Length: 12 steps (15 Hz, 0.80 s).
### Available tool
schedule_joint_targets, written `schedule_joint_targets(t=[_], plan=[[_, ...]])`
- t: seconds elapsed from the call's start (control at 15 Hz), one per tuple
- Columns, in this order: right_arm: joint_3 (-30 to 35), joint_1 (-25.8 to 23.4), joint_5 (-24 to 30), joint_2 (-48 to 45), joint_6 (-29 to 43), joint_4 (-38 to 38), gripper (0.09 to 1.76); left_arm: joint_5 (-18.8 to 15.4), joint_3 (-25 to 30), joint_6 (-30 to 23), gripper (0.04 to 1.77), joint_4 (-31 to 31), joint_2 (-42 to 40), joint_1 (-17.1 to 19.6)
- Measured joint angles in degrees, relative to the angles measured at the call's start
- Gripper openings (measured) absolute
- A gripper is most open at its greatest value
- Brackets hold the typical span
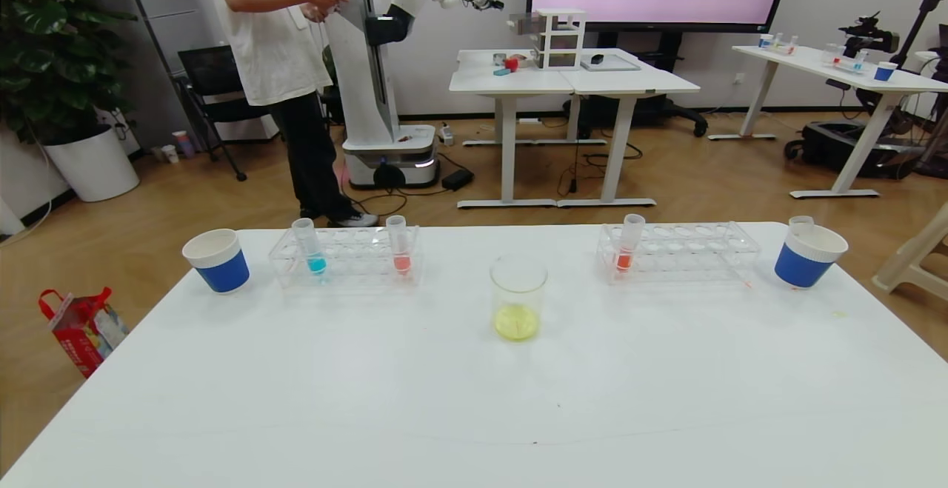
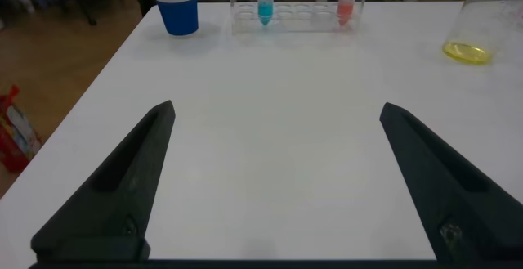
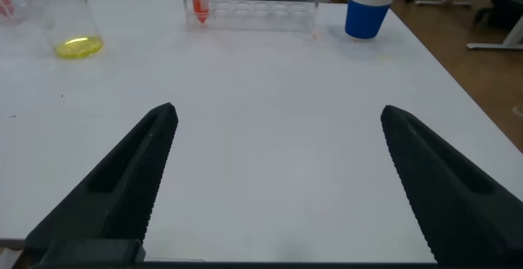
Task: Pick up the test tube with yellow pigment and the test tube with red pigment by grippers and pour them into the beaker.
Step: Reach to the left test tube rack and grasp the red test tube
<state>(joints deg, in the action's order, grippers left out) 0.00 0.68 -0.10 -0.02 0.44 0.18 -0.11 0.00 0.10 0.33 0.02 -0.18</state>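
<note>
The table (image 1: 415, 399) was wide, white and smooth. Near its middle stood the beaker (image 1: 518, 307), a round see-through glass with straight walls and a thin pool of yellow liquid at the bottom. At about ten o'clock from the beaker sat a clear plastic rack (image 1: 346, 256) with rows of round holes. It held a thin clear tube with blue liquid (image 1: 309, 246) in its pointed tip, and a test tube with red pigment (image 1: 398, 244) of the same shape. At about two o'clock from the beaker sat a second clear rack (image 1: 678, 251), and another red-tipped tube (image 1: 629, 243) stood in its end nearest the beaker. A blue paper cup with a white ribbed rim (image 1: 217, 260) stood at the far left, and a matching cup (image 1: 809, 255) stood at the far right. Something clear with a rim poked out just behind the right cup, but the cup hid most of it, so it was hard to tell what it was. No yellow tube could be made out in either rack. The left end effector (image 2: 276, 179) hung over bare table on the near side, its two dark, wedge-shaped fingers spread wide with nothing between them. The right end effector (image 3: 278, 179) did the same on its side, fingers apart and holding nothing. Both were cut off at the edge of their wrist views, and neither showed in the head view.
</note>
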Motion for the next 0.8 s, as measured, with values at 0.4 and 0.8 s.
schedule_joint_targets(t=[0.4,0.8], plan=[[0.0,0.0,0.0,0.0,0.0,0.0,1.74,0.0,0.0,0.3,1.75,0.0,0.0,0.0],[0.0,0.0,0.0,0.0,0.0,0.0,1.74,0.0,0.0,-0.1,1.75,0.0,0.0,0.0]])
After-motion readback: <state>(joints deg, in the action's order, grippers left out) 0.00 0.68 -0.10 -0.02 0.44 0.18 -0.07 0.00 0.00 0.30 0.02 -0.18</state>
